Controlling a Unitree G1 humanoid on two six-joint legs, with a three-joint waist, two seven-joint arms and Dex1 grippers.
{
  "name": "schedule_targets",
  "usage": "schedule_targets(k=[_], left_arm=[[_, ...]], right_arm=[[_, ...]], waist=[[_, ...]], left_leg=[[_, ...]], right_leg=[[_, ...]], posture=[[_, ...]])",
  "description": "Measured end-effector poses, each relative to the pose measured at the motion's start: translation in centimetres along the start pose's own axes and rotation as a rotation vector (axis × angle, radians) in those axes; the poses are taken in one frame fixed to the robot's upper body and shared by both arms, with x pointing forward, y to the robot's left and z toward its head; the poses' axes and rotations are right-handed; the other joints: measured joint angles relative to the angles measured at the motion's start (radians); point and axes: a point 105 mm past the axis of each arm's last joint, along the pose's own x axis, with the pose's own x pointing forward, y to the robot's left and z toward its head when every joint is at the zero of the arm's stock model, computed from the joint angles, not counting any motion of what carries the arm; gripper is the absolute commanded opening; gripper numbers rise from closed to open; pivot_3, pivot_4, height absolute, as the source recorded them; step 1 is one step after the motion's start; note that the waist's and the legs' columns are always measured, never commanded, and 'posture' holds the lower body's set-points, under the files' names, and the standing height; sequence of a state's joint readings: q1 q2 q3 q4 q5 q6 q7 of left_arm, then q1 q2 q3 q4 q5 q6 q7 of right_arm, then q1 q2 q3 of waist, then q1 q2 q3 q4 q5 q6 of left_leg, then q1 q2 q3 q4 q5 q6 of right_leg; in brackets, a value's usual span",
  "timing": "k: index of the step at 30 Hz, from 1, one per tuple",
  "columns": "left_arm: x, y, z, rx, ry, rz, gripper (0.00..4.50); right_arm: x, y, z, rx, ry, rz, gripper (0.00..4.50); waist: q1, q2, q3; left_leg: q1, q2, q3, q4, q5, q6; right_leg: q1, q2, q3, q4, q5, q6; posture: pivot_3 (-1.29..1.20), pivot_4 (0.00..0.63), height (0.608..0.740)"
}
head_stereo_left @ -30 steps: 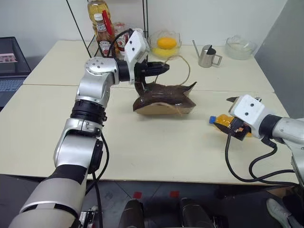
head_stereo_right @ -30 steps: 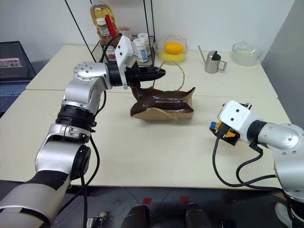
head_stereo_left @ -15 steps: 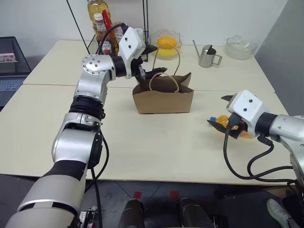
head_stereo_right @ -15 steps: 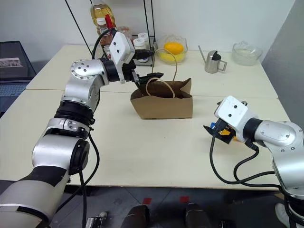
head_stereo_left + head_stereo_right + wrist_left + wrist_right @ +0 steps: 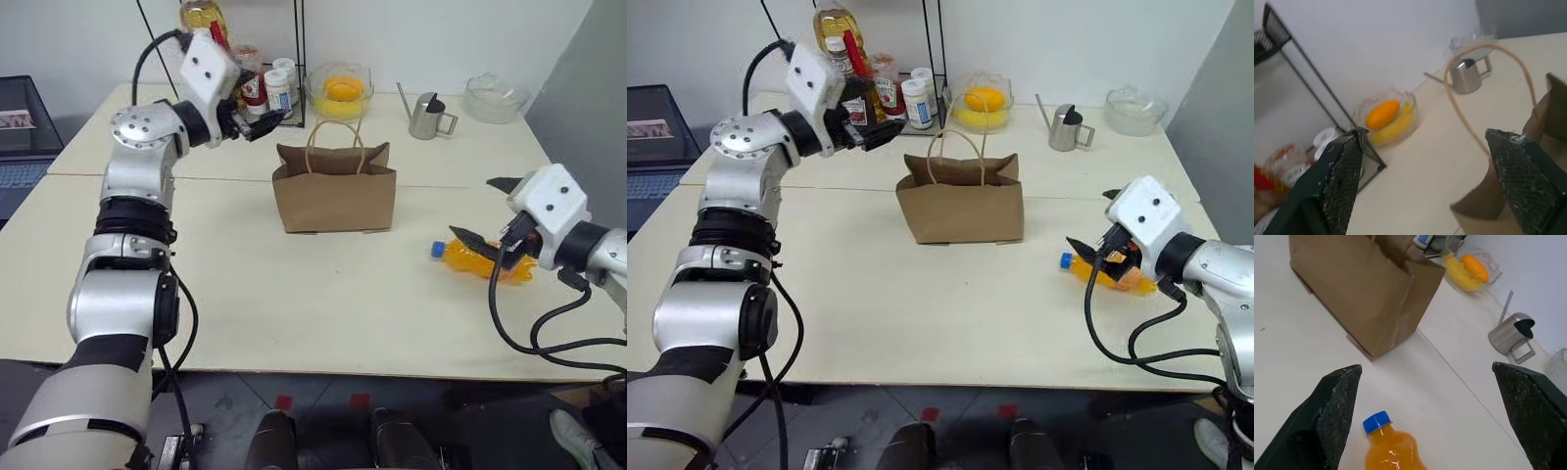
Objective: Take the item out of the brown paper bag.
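The brown paper bag [image 5: 335,196] stands upright in the middle of the table, its two looped handles [image 5: 1484,73] raised. The item, a small bottle of orange drink [image 5: 482,260] with a blue cap [image 5: 1375,422], lies on its side on the table to the right of the bag. My right gripper [image 5: 474,209] hovers open well above the bottle, with nothing between its fingers [image 5: 1334,401]. My left gripper [image 5: 263,121] is open and empty, up and to the left of the bag's rim and apart from it.
Behind the bag a wire rack holds ketchup bottles [image 5: 862,93], an oil bottle [image 5: 831,24] and white jars [image 5: 278,86]. A glass bowl of fruit [image 5: 340,90], a metal pitcher [image 5: 427,116] and a second glass bowl [image 5: 495,96] line the far edge.
The left gripper opened, let go of the bag and swung away to the left. The bag went from tipped and crumpled to standing upright. The right gripper lifted slightly higher above the bottle.
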State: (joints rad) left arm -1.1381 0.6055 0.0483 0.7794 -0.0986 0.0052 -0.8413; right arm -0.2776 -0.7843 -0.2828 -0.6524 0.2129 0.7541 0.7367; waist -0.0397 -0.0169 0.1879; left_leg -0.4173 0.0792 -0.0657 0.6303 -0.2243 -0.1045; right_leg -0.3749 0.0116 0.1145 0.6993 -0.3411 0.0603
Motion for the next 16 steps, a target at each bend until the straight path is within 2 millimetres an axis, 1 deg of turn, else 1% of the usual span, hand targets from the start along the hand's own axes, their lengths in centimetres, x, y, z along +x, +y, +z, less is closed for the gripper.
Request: schedule_targets(k=[2, 4, 6, 8, 9, 13, 16], left_arm=[[-1.8, 0.2, -1.8, -0.038, 0.038, 0.043, 4.10], [-3.8, -0.3, -3.4, -0.073, 0.074, 0.070, 4.10], [-7.0, -2.1, -6.4, -0.110, 0.155, 0.074, 4.10], [-8.7, -3.9, -8.9, -0.161, 0.233, 0.068, 4.10], [-9.7, -4.9, -9.6, -0.175, 0.256, 0.069, 4.10], [-12.2, -7.2, -10.1, -0.218, 0.286, 0.073, 4.10], [-12.9, -9.1, -10.3, -0.248, 0.281, 0.062, 4.10]], right_arm=[[-0.4, 0.6, -0.7, 0.011, -0.007, -0.022, 4.50], [-0.8, 1.7, -1.1, 0.070, -0.037, -0.037, 4.50], [-1.3, 3.7, -1.6, 0.182, -0.099, -0.077, 4.50], [-1.4, 4.6, -2.4, 0.219, -0.104, -0.113, 4.50], [-1.7, 4.9, -2.6, 0.224, -0.117, -0.135, 4.50], [-2.0, 6.4, -3.3, 0.265, -0.129, -0.122, 4.50], [-2.0, 6.7, -3.2, 0.264, -0.149, -0.111, 4.50]], waist=[[-0.002, 0.000, 0.000], [-0.004, 0.000, -0.001], [-0.009, 0.001, -0.003], [-0.008, 0.001, -0.002], [-0.006, 0.000, -0.003], [0.009, -0.002, -0.004], [0.010, -0.002, -0.004]], left_leg=[[0.000, 0.000, 0.000, 0.000, 0.000, 0.000], [0.000, 0.001, 0.000, -0.001, 0.000, 0.000], [0.001, 0.002, 0.000, -0.001, 0.000, 0.000], [0.000, 0.001, 0.000, 0.000, 0.001, -0.002], [0.001, 0.001, 0.000, 0.000, 0.002, -0.004], [0.005, 0.001, 0.000, 0.001, 0.000, -0.001], [0.006, 0.001, 0.000, 0.001, 0.000, -0.001]], right_leg=[[0.000, 0.000, 0.000, 0.000, 0.000, 0.000], [0.000, 0.000, 0.000, 0.001, 0.000, 0.000], [0.001, 0.000, 0.000, 0.002, 0.000, 0.000], [0.000, 0.000, 0.000, 0.002, 0.000, 0.000], [0.001, 0.000, 0.000, 0.002, 0.000, 0.000], [0.004, 0.000, 0.000, 0.004, 0.000, 0.001], [0.006, 0.000, 0.000, 0.004, 0.000, 0.001]], posture=[[0.00, 0.150, 0.740], [0.00, 0.150, 0.740], [0.00, 0.150, 0.740], [0.00, 0.150, 0.740], [0.00, 0.150, 0.740], [0.00, 0.150, 0.740], [0.00, 0.150, 0.740]])
